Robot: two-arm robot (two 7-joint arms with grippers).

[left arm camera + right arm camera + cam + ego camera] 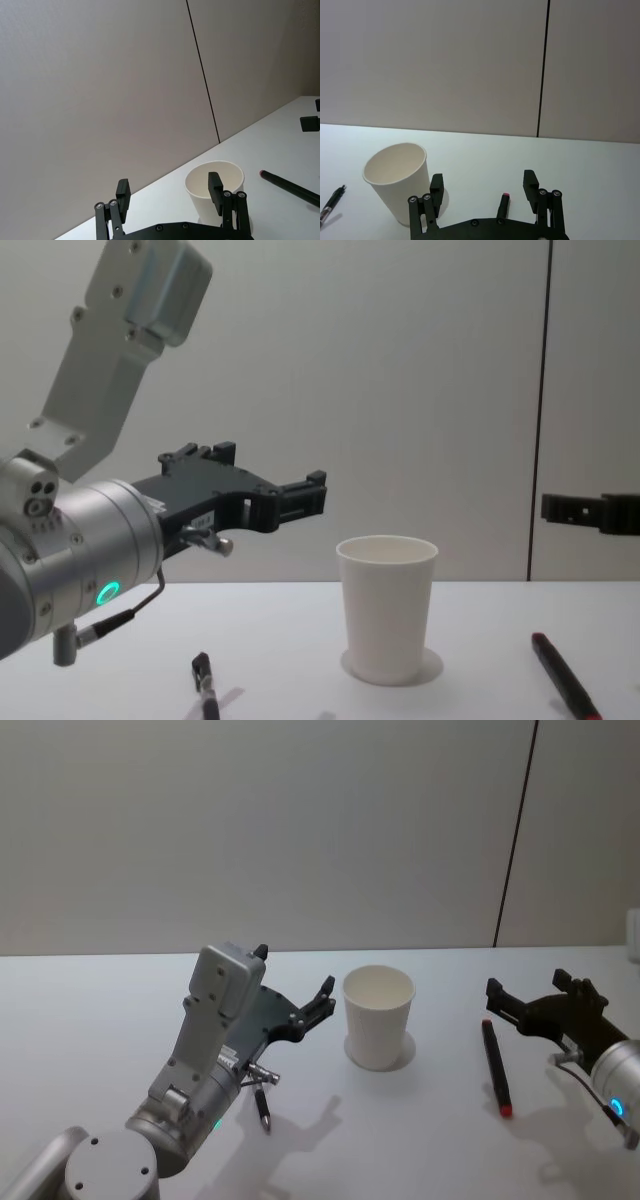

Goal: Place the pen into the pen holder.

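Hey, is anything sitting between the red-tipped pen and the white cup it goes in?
Nothing visible. Bare table lies between the red-tipped pen and the pen holder, whose mouth is open.

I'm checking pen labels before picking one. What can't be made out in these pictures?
- Black pen: head view, upper end hidden under the left gripper; chest view, cut by the bottom edge.
- Red-tipped pen: right wrist view, body hidden behind the right gripper.
- Any print on either pen: too small.

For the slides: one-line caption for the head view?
Both open, left gripper and right gripper flank the pen holder; a red-tipped pen lies near the right, a second pen near the left.
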